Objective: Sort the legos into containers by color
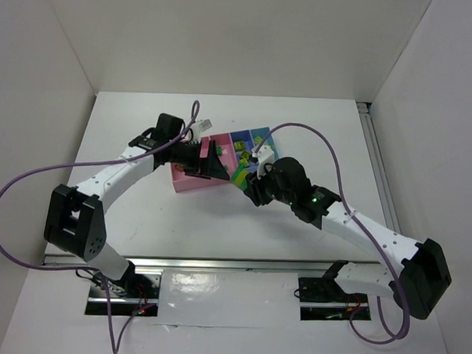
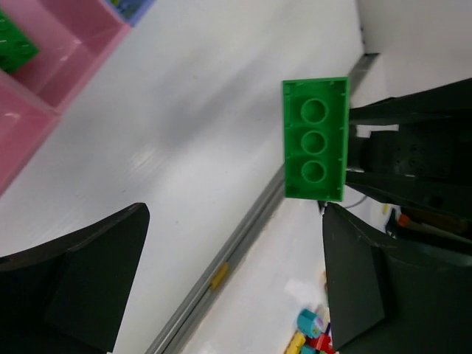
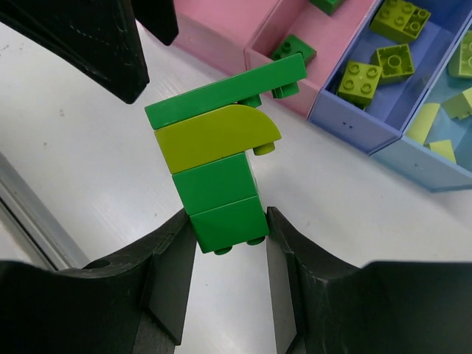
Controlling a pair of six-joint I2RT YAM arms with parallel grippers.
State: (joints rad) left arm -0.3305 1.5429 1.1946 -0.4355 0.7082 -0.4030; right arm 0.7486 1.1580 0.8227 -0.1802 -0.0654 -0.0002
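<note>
Black fingers of the left gripper fill the bottom corners of its wrist view. They are spread wide with nothing between them. A flat green plate hangs ahead at one o'clock, hollow underside to the lens, touching neither finger as far as I can tell. That plate tops a stack of legos: beneath it sit a lime curved piece and two green bricks. The right gripper is clenched on the lowest brick, pads flat on its smooth sides, apparently holding the stack clear of the white table

These pieces look light, rigid and slick-sided, and the clutch of the studs probably resists more than their weight does. The plate's overhanging end at two o'clock seems the best hold, pinched across its long edges and tilted off. A straight pull could drag the lime piece along or twist the stack in the grip

At one to two o'clock of the stack lies the tray:
- The narrow pink compartment holds two dark green bricks.
- The periwinkle compartment holds lime bricks.
- The light blue compartment holds pale yellow pieces.

The plate's end hangs well clear of the pink wall, so there is room there. Bare table opens toward nine o'clock, bounded by a metal rail
</note>
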